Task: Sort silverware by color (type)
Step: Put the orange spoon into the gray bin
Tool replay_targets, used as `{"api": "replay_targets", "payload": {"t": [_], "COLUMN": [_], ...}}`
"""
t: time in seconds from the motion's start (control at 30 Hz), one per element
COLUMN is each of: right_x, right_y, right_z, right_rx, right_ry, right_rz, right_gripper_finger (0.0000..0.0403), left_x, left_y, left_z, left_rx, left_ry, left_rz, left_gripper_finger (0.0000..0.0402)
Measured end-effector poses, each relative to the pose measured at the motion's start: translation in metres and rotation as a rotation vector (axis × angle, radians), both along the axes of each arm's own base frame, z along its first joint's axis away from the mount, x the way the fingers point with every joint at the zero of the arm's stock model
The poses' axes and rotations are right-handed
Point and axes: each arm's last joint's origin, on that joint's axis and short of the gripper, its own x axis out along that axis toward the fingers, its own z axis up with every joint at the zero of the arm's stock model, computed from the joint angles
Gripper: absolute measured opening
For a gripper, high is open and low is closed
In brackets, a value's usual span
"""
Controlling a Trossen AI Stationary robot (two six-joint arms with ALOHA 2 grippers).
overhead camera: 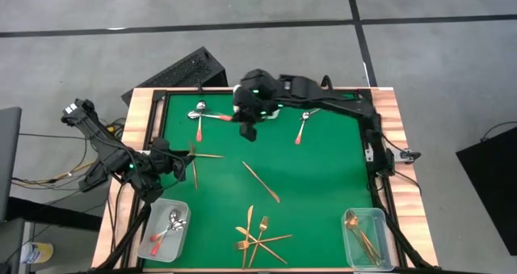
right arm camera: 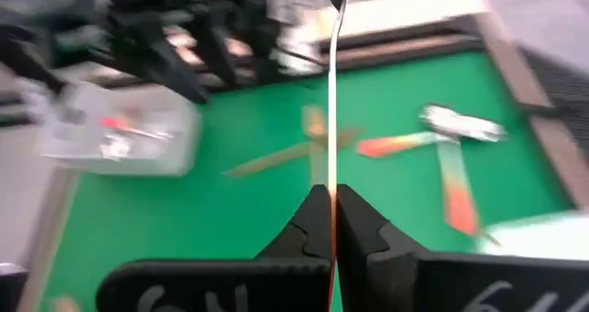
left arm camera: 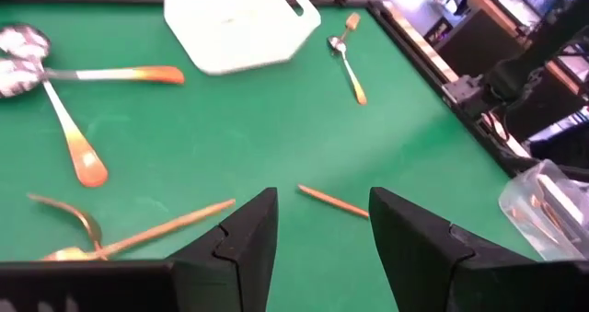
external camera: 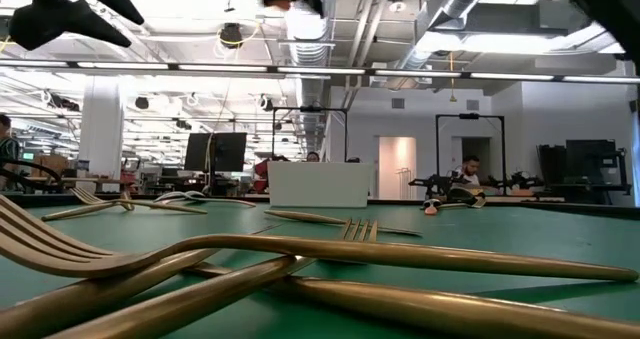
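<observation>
right gripper [right arm camera: 331,222]: jaws pinched on a red-handled spoon [right arm camera: 330,119], lifted over the far side of the green surface [overhead camera: 323,177], i judge for carrying to the spoon bin [overhead camera: 166,229]. left gripper [left arm camera: 322,234]: jaws open, empty, waiting beside that bin.

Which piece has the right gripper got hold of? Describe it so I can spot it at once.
Start at the green mat's far edge, where the right gripper hangs near the crossed red-handled spoons. Pinched in its shut fingers is a red-handled spoon. Unlike every neighbour lying flat, it stands on end, bowl outward from the fingers.
</observation>
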Motion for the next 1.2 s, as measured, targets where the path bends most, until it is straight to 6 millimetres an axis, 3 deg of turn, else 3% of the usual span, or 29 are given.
{"api": "replay_targets", "payload": {"t": [0.17,0.33,0.4,0.47,0.6,0.8,0.87,1.2], "right_x": [-0.041,-0.073,-0.081,-0.087,-0.099,-0.126,-0.125,-0.097], "right_y": [0.015,0.023,0.031,0.04,0.051,0.048,0.049,0.064], "right_z": [0.034,0.047,0.034,0.004,-0.056,-0.086,-0.102,-0.123], "right_rx": [-0.073,-0.082,-0.122,-0.115,0.045,0.228,0.248,0.23], "right_ry": [0.034,0.086,0.139,0.186,-0.001,-0.503,-0.543,-0.721], "right_rz": [-0.068,-0.116,-0.159,-0.178,-0.188,-0.27,-0.269,-0.125], "right_gripper_finger": [0.0011,0.0011,0.0011,0.0011,0.0011,0.0011,0.0011,0.0011], "left_x": [0.002,0.008,0.014,0.022,0.034,0.048,0.056,0.096], "left_y": [0.01,0.019,0.019,0.017,0.011,0.01,0.014,0.05], "left_z": [0.002,0.006,0.008,0.01,0.012,0.015,0.019,0.053], "left_rx": [0.068,0.119,0.132,0.148,0.207,0.246,0.271,0.378], "left_ry": [0.029,0.047,0.039,0.025,0.032,0.011,0.006,-0.194], "left_rz": [0.026,0.046,0.04,0.022,-0.034,-0.05,-0.058,-0.239], "left_gripper_finger": [0.016,0.016,0.016,0.016,0.016,0.016,0.016,0.016]}}
